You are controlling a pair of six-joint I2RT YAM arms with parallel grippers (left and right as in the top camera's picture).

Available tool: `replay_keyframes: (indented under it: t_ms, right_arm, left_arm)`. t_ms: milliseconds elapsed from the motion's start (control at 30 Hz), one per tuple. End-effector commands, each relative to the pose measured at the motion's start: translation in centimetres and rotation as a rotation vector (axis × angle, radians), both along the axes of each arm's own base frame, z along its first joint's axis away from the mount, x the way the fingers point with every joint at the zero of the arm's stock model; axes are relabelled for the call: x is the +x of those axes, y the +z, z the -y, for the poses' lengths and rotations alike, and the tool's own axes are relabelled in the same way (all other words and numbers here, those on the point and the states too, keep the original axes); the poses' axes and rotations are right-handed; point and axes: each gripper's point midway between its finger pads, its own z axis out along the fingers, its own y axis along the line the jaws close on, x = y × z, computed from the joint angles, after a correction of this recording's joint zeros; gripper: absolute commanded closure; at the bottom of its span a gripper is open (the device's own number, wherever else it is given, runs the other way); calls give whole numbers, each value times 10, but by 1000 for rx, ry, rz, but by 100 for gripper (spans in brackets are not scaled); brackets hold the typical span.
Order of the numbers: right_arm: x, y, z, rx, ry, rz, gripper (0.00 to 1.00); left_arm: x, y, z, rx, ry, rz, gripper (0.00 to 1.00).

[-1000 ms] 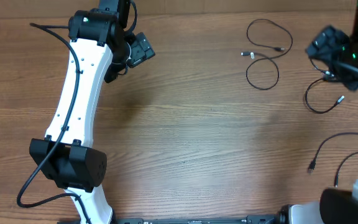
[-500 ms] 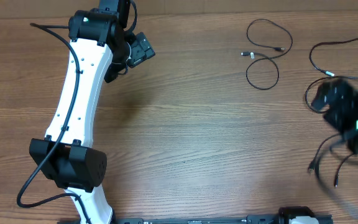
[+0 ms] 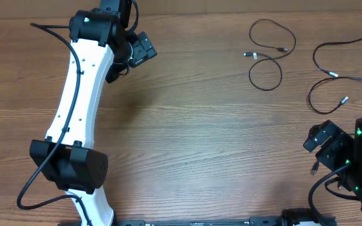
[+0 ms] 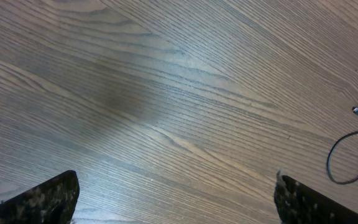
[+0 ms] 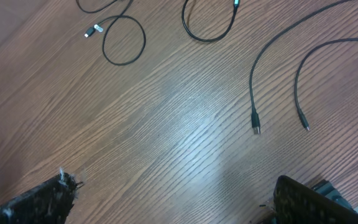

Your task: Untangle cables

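Wooden table (image 3: 200, 125) carries the white left arm (image 3: 80, 94) on its left side and the right arm (image 3: 351, 163) at its lower right corner. Black cables (image 3: 266, 90) lie looped along the right side. Left fingers (image 4: 42, 199) and right fingers (image 5: 36, 202) are spread wide, holding nothing.

No readable text, labels, brands, numbers or signs in any view.
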Motion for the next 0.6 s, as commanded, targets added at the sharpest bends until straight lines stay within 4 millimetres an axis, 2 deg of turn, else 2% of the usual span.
replay_keyframes:
  t_ms: [0, 167, 267, 433, 500, 567]
  right_arm:
    - [-1, 0, -2, 6, 8, 4, 0]
    - [-6, -3, -2, 4, 8, -20, 0]
    - [-5, 0, 7, -41, -20, -10, 0]
    - [19, 9, 0, -69, 79, 68, 0]
    - [34, 5, -7, -99, 185, 107, 0]
    - [39, -2, -13, -132, 269, 144, 0]
  left_arm:
    - [1, -4, 1, 10, -1, -7, 0]
    - [1, -4, 1, 10, -1, -7, 0]
    - [1, -4, 1, 10, -1, -7, 0]
    - [1, -4, 1, 10, -1, -7, 0]
    - [1, -4, 1, 10, -1, -7, 0]
    - [1, -4, 1, 10, -1, -7, 0]
